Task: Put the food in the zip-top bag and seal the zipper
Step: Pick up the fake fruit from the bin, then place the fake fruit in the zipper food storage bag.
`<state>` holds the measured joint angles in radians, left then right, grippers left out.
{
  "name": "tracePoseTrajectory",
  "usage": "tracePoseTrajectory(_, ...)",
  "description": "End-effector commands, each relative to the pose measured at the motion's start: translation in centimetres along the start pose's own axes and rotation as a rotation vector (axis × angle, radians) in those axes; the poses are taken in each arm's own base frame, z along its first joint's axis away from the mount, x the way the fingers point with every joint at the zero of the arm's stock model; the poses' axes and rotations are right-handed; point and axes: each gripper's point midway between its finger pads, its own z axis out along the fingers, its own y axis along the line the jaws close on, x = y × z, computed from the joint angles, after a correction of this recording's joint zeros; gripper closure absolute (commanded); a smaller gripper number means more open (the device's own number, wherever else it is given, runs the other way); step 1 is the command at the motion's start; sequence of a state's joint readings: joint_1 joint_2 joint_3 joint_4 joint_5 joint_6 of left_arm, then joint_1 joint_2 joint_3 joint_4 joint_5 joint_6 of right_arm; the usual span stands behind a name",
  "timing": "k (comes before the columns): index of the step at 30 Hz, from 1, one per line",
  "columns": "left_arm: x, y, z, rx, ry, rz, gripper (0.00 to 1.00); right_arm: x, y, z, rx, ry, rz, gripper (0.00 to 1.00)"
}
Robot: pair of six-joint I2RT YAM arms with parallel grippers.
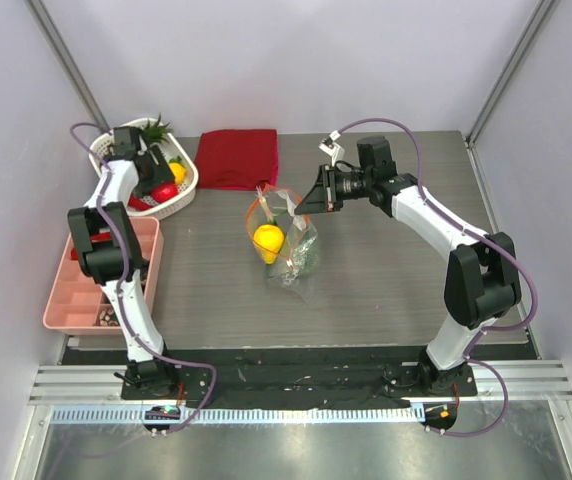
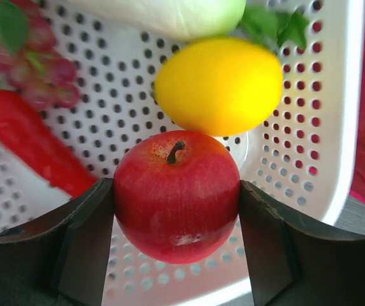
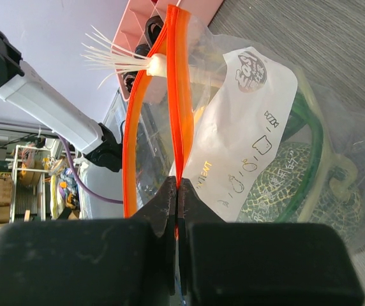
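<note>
**Entry: apple pick, bag held ready**

We list the left gripper (image 2: 176, 213) in the white basket (image 2: 335, 127) at ten o'clock on the worktop (image 1: 386, 290) — jaws wide, set against both flanks of the red apple (image 2: 176, 194), not yet lifted. The right gripper (image 3: 177, 191) has its jaws pinched tight on the zipper (image 3: 176, 83), holding the zip-top bag (image 1: 291, 245) at centre, with the melon (image 3: 284, 185) and a yellow fruit (image 1: 268, 238) inside. Next, we judge — lift the apple and carry it toward four o'clock into the mouth.

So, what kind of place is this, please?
Probably a laboratory robot cell: a left arm and a right arm bolted to a table, plain panels closing it in, and a toy apple in a white basket.
</note>
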<state>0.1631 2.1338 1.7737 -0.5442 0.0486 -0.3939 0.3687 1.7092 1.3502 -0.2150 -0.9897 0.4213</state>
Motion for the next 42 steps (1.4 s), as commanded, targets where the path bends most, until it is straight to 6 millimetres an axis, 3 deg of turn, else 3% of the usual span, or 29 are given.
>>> tracePoseTrajectory(1, -8.6, -3.6, -11.4, 0.134, -0.311, 0.056, 0.46, -1.5, 1.1, -0.4, -0.021, -0.026, -0.060, 0.99)
tracePoseTrajectory(3, -9.3, -4.9, -14.3, 0.178, -0.361, 0.108, 0.47, -1.4, 1.0, -0.3, -0.021, -0.024, -0.061, 0.99)
tracePoseTrajectory(4, -9.3, -6.4, -16.7, 0.226, -0.393, 0.140, 0.47, -1.4, 0.8, -0.2, -0.019, -0.023, -0.061, 0.99)
tracePoseTrajectory(6, -7.9, -9.2, -19.5, 0.325, -0.402, 0.221, 0.47, -1.4, 0.8, -0.3, -0.017, -0.023, -0.060, 0.99)
tracePoseTrajectory(7, -6.9, -10.3, -21.9, 0.371, -0.419, 0.255, 0.47, -1.4, 0.8, -0.3, -0.016, -0.025, -0.062, 0.99)
tracePoseTrajectory(8, -4.9, -13.0, -23.1, 0.434, -0.407, 0.316, 0.47, -1.4, 0.8, -0.3, -0.016, -0.025, -0.061, 0.99)
tracePoseTrajectory(10, -1.5, -15.8, -26.3, 0.529, -0.411, 0.420, 0.47, -1.5, 0.8, -0.3, -0.016, -0.027, -0.063, 0.99)
tracePoseTrajectory(11, 1.0, -18.3, -27.5, 0.594, -0.391, 0.474, 0.47, -1.6, 1.0, -0.4, -0.018, -0.028, -0.067, 0.99)
tracePoseTrajectory(13, 4.5, -19.9, -28.5, 0.654, -0.346, 0.494, 0.47, -1.5, 1.0, -0.3, -0.019, -0.026, -0.066, 0.99)
tracePoseTrajectory(14, 7.3, -22.3, -30.3, 0.731, -0.321, 0.536, 0.47, -1.4, 1.0, -0.3, -0.019, -0.024, -0.064, 0.99)
tracePoseTrajectory(18, 12.6, -25.7, -32.5, 0.803, -0.297, 0.686, 0.45, -1.5, 1.2, -0.4, -0.021, -0.025, -0.065, 0.99)
tracePoseTrajectory(21, 16.1, -26.5, -31.7, 0.801, -0.212, 0.742, 0.45, -1.6, 1.3, -0.4, -0.024, -0.027, -0.069, 0.99)
tracePoseTrajectory(24, 17.6, -26.6, -29.8, 0.757, -0.184, 0.790, 0.45, -1.6, 1.4, -0.5, -0.026, -0.028, -0.073, 0.99)
tracePoseTrajectory(27, 17.2, -26.9, -27.9, 0.663, -0.209, 0.806, 0.38, -1.5, 1.5, -0.4, -0.034, -0.023, -0.070, 0.99)
tracePoseTrajectory(29, 16.4, -26.7, -27.0, 0.600, -0.226, 0.826, 0.25, -1.5, 1.6, -0.4, -0.036, -0.024, -0.076, 0.99)
tracePoseTrajectory(33, 15.9, -26.3, -28.2, 0.584, -0.197, 0.893, 0.00, -1.7, 1.9, -0.7, -0.039, -0.029, -0.086, 0.99)
tracePoseTrajectory(36, 15.8, -25.8, -31.0, 0.655, -0.227, 0.878, 0.00, -1.6, 2.0, -0.6, -0.040, -0.029, -0.085, 0.99)
tracePoseTrajectory(37, 15.2, -25.3, -32.9, 0.678, -0.267, 0.858, 0.00, -1.6, 2.1, -0.6, -0.043, -0.028, -0.087, 0.99)
tracePoseTrajectory(41, 13.7, -23.1, -33.5, 0.650, -0.310, 0.797, 0.00, -1.5, 2.0, -0.7, -0.047, -0.027, -0.098, 0.99)
tracePoseTrajectory(42, 12.8, -21.5, -32.4, 0.597, -0.285, 0.754, 0.02, -1.4, 2.0, -0.6, -0.049, -0.024, -0.098, 0.99)
